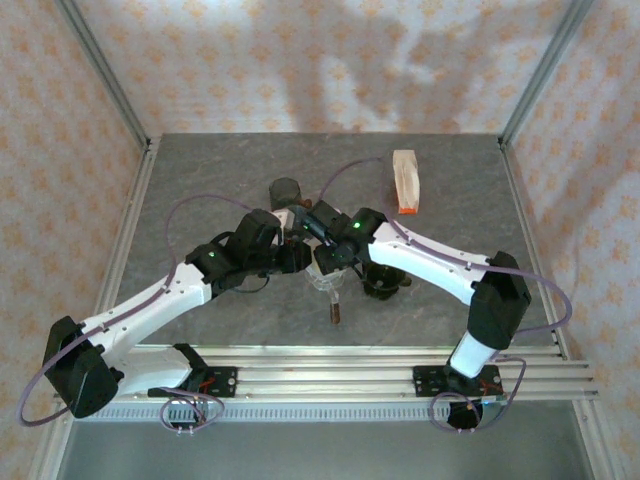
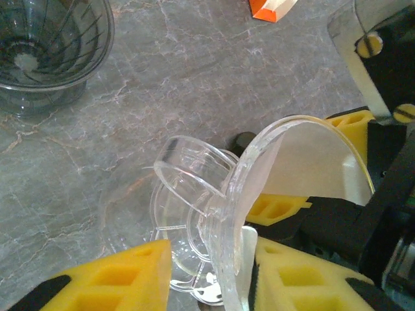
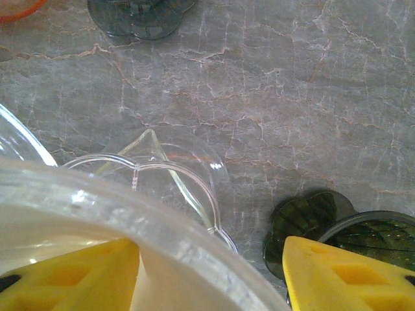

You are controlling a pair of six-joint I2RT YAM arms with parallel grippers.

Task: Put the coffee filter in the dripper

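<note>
The clear plastic dripper (image 1: 330,278) stands mid-table between both arms. The white coffee filter (image 2: 311,162) lies inside it against the wall, below the rim (image 2: 227,188). My left gripper (image 2: 213,249) straddles that rim. Its right finger (image 2: 305,278) rests against the filter side, and a gap remains between its left finger (image 2: 123,278) and the wall. My right gripper (image 3: 211,249) stands open across the rim (image 3: 130,201), one finger (image 3: 71,278) down in the filter (image 3: 65,223), the other (image 3: 350,272) well outside.
A dark dripper (image 1: 285,190) stands behind the grippers and another (image 1: 385,285) to the right, close to my right finger (image 3: 311,220). A pack of filters with an orange end (image 1: 405,180) lies at the back right. A small brown piece (image 1: 336,312) lies in front.
</note>
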